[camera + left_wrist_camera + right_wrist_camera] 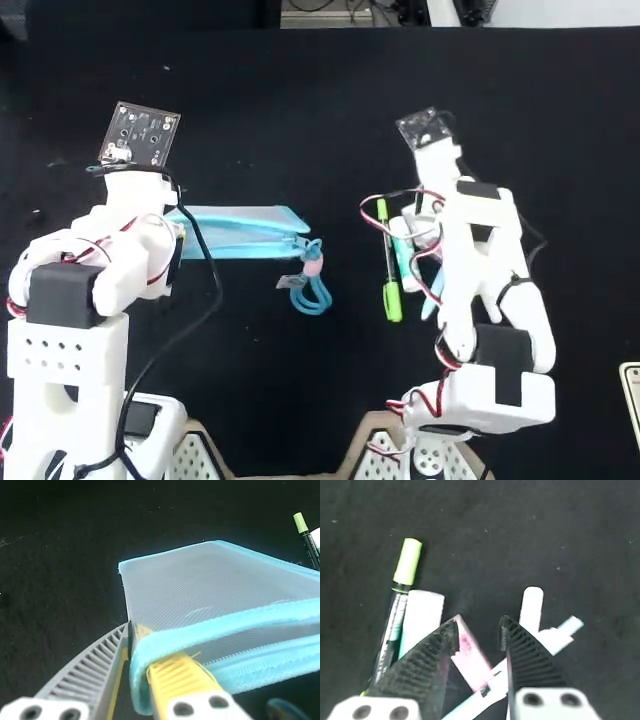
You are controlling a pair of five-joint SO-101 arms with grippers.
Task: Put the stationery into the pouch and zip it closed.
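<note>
Left gripper (136, 632) clamped on pouch (200, 590) corner. Right gripper (477, 627) partly open, tips straddling pink stationery piece (470, 655) on counter (545, 530).

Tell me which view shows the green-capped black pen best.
The high view: the green-capped black pen lies there full length on the table. The right wrist view gives its cap end close up, the lower barrel behind the right end effector. The left wrist view catches its cap at the edge.
</note>
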